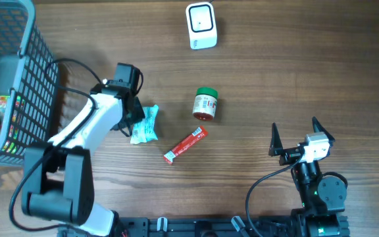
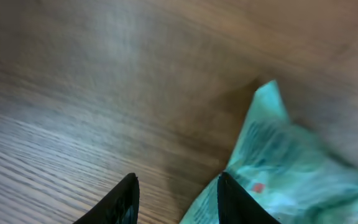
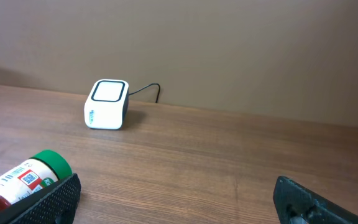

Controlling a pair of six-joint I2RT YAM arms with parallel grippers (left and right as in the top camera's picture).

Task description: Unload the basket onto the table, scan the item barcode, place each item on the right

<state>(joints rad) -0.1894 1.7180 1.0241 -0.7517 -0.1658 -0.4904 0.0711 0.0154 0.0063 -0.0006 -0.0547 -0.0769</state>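
A crumpled teal packet (image 1: 145, 125) lies on the wooden table left of centre, and it fills the right side of the left wrist view (image 2: 291, 168). My left gripper (image 1: 131, 118) is low beside the packet's left edge. Its jaws are open (image 2: 178, 199) with bare wood and a bit of the packet between them, and the right finger (image 2: 235, 202) stands against the packet's edge. A green-lidded jar (image 1: 206, 104) and a red stick sachet (image 1: 185, 145) lie near the middle. The white barcode scanner (image 1: 201, 26) stands at the back. My right gripper (image 1: 301, 138) is wide open and holds nothing (image 3: 176, 199).
A grey wire basket (image 1: 28, 72) with colourful packets inside stands at the far left, close to the left arm. In the right wrist view the scanner (image 3: 107, 104) sits by the back wall and the jar (image 3: 23, 180) lies by the left finger.
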